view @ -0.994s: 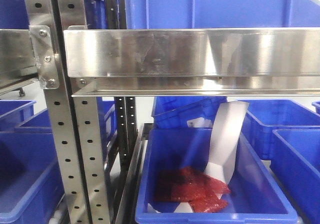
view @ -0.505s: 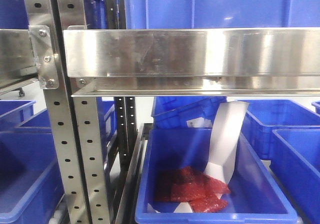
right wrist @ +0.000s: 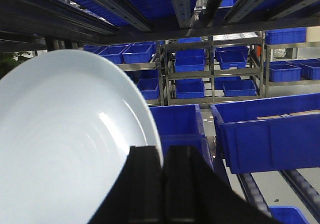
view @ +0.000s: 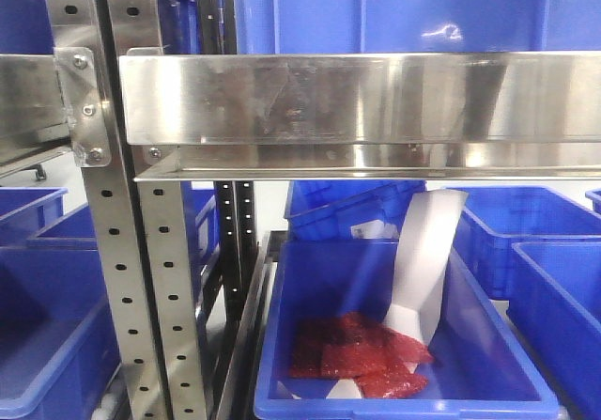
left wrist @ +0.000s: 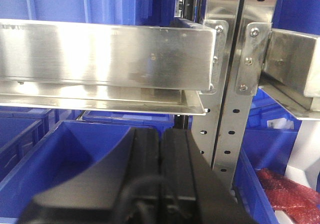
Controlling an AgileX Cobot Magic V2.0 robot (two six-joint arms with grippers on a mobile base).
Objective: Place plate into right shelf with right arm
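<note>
right hand (right wrist: 159, 156) clamps the tilted plate (right wrist: 65, 144) by its rim, face up-right.

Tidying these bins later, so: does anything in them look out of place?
Yes. In the front view, a white sheet stands bent and leaning in the blue bin, above rumpled red packets. Another bin behind it sits tilted.

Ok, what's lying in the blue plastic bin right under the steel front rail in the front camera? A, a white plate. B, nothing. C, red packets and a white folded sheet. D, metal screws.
C: the blue plastic bin holds crumpled red packets and a white folded sheet leaning against its wall.
</note>
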